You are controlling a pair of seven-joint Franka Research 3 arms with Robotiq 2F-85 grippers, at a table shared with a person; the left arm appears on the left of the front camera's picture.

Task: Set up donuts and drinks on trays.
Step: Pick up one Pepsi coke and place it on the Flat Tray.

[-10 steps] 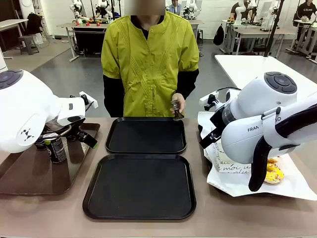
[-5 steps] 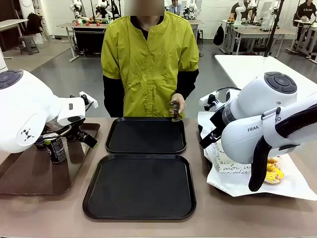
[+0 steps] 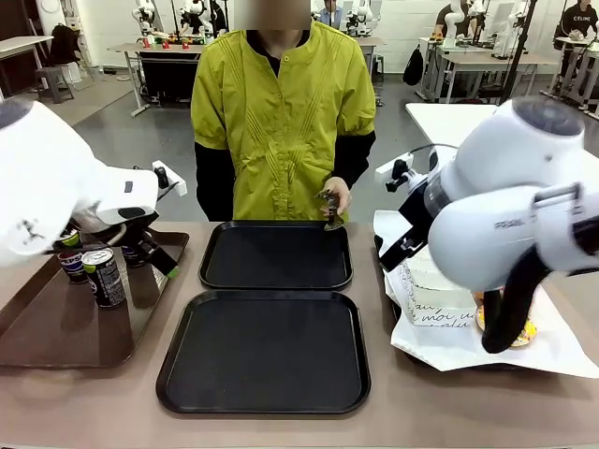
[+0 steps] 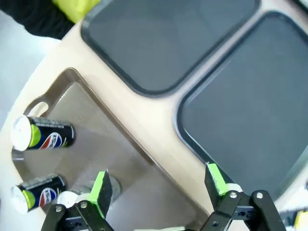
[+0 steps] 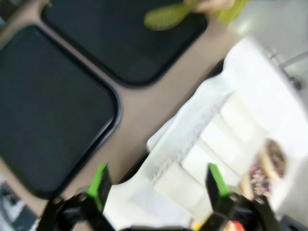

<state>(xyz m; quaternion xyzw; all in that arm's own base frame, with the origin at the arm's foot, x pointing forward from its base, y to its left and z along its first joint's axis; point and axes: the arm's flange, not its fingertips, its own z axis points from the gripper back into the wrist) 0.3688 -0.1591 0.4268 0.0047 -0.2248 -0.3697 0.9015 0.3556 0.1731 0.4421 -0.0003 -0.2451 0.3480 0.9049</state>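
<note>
The 2 black trays lie in the middle of the counter (image 3: 421, 412), the near tray (image 3: 262, 351) just in front of the far tray (image 3: 276, 254). At the left, a longer brown tray (image 3: 47, 337) carries the drinks. 3 dark cans stand at its far end, among them a black can (image 3: 105, 276) with green print and a Pepsi can (image 3: 73, 265) just left of it. The left hand (image 4: 158, 185) hangs above that brown tray, its green pads spread wide with nothing between them. At the right, white paper (image 3: 552, 351) holds white boxes (image 3: 435, 299) with script lettering and a yellow-glazed donut (image 3: 521, 331), partly behind the right arm. The right hand (image 5: 156, 185) is over the paper's left edge, blurred, its jaws wide and empty. Across the counter a person (image 3: 281, 122) in a yellow-green top holds a small dark item (image 3: 331, 208) by the far tray's far right corner.
</note>
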